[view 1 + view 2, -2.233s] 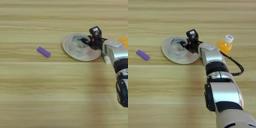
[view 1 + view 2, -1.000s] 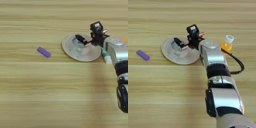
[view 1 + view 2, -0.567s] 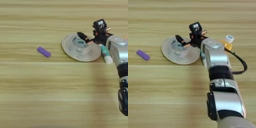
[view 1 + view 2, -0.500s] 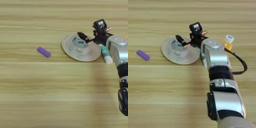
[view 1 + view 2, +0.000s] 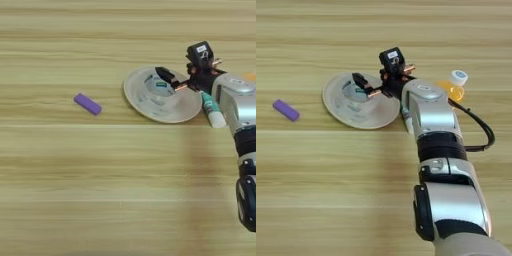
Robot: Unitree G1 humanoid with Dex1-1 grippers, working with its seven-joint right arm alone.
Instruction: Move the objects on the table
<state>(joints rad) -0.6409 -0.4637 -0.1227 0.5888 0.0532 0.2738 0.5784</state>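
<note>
The purple block (image 5: 88, 104) is lying flat on the tabletop (image 5: 100, 190) well left of the beige plate (image 5: 162, 107), long axis running upper-left to lower-right, while the gripper (image 5: 172, 82) is hovering released over the plate's tape roll (image 5: 157, 89), the arm partly hiding the glue stick (image 5: 214, 111) and juice bottle (image 5: 454, 86).

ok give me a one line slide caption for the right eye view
Robot's right gripper hovers over a beige plate holding a clear tape roll, juice bottle behind the arm, purple block far left.
</note>
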